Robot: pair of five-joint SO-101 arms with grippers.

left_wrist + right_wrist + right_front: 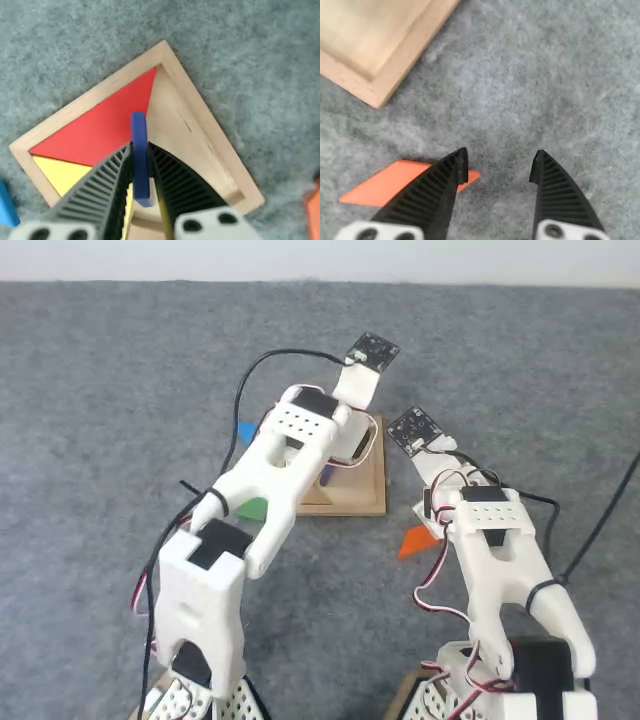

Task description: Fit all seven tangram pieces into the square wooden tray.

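The square wooden tray [210, 130] holds a large red triangle [105, 125] and a yellow triangle [62, 172]; the rest of its floor is bare wood. My left gripper [140, 146] hangs over the tray's middle, shut on a dark blue piece [139, 127] held on edge. In the high view that arm covers most of the tray [345, 508]. My right gripper [500, 160] stands open over the carpet, off the tray's near right corner [380, 75]. An orange piece [395, 182] lies flat beside one finger, also seen as the orange piece [415, 540].
A green piece [250, 508] lies on the grey carpet left of the tray, partly under the left arm. A light blue piece [245, 430] sits farther back on the left. Open carpet [520, 390] stretches to the right and far side.
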